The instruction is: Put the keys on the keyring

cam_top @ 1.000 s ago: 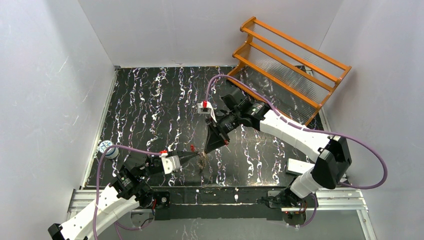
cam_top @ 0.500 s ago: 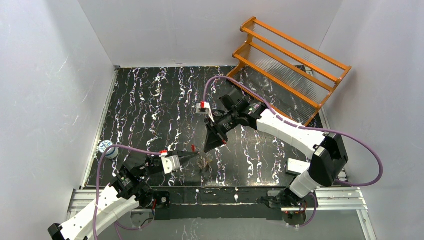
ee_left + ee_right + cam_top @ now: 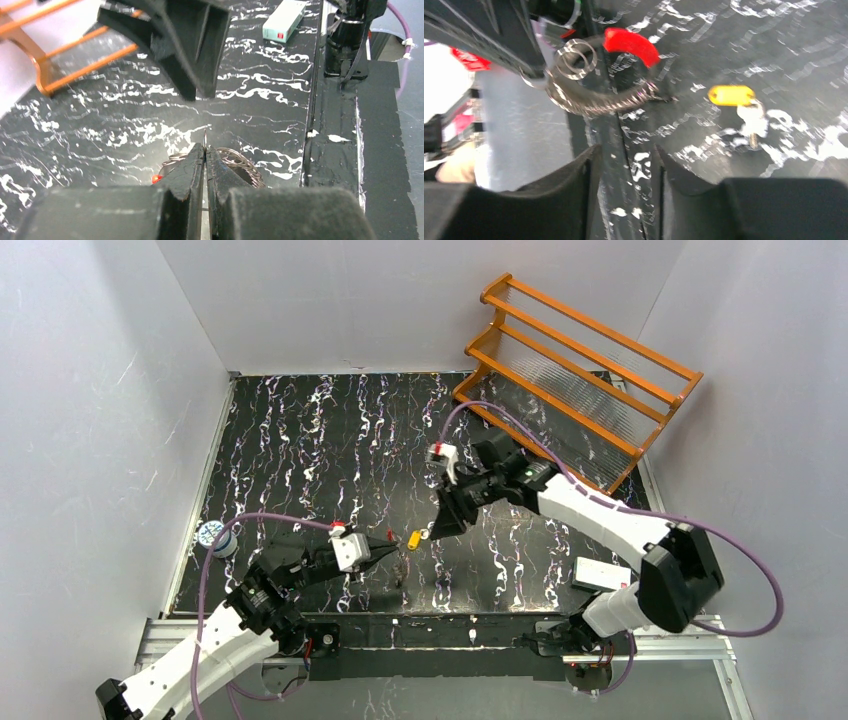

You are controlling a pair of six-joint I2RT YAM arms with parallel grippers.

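My left gripper (image 3: 392,551) (image 3: 205,148) is shut on a thin wire of the keyring (image 3: 239,161), a coiled silver loop with a red section (image 3: 631,44). The loop hangs at its tips well above the table, near the front edge (image 3: 402,563). One of the keys (image 3: 751,122), silvery with a yellow tag (image 3: 730,95) (image 3: 413,536), lies loose on the table between the two grippers, apart from the loop. My right gripper (image 3: 434,531) (image 3: 625,152) stands open and empty just right of it. No other key shows.
An orange wooden rack (image 3: 575,360) stands at the back right. A white and green box (image 3: 600,573) (image 3: 285,20) lies by the right arm's base. A small blue-white round object (image 3: 210,533) sits at the left edge. Black tape runs along the front edge (image 3: 340,130).
My right gripper has opened and pulled back to the right, away from the loop. The yellow-tagged key now lies on the table. My left gripper has barely moved, still shut.
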